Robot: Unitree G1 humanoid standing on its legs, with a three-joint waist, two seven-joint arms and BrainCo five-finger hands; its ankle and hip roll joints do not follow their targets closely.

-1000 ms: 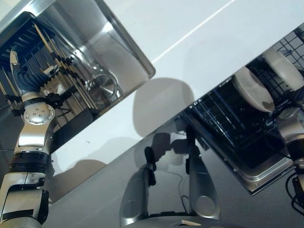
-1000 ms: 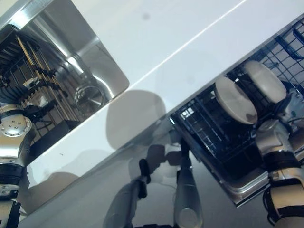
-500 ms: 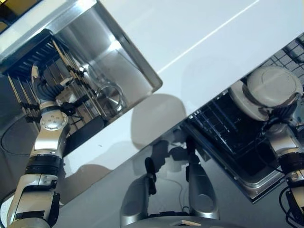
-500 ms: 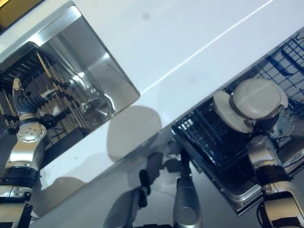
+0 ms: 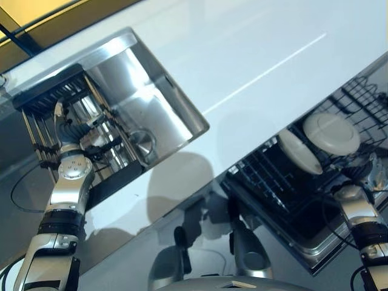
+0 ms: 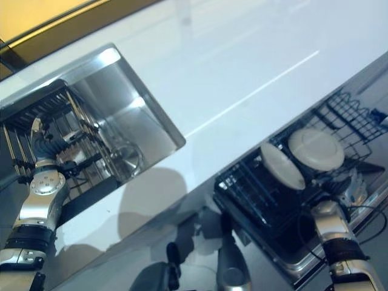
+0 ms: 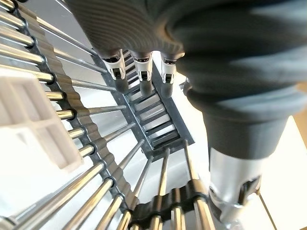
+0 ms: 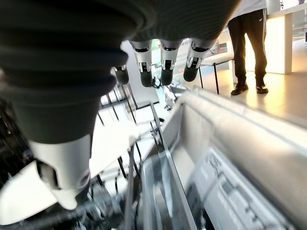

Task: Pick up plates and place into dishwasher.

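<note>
**A:** So where are the plates right now? I count two pale ones, one plate [image 5: 331,133] facing up and a second plate [image 5: 299,151] leaning just beside it, both standing in the dishwasher rack [image 5: 357,100].

**B:** Yep, both look racked and neither hand has one. The right hand [image 5: 371,176] sits low by the rack's near edge, just below the plates. In the right wrist view its fingers [image 8: 165,64] hang fairly straight with nothing in them, so it's loose and empty.

**A:** And the left?

**B:** The left hand [image 5: 62,121] is in the drying rack [image 5: 45,100] sitting in the sink [image 5: 176,112]. Forearm points up and away from the body, hand down among the bars. In the left wrist view the fingers [image 7: 139,72] are straightish, thumb apart, holding nothing.

**A:** So I'd guess the next job is fetching another plate from that side?

**B:** That's my read. I can't make out a plate among those bars, though, just a white gridded piece [image 7: 33,120]. Tips: come in along the slots, not across them, so the fingers don't snag on a rod, and grip the rim firmly before lifting. Keep the right hand clear of the standing plates; a nudge could tip them.
</note>
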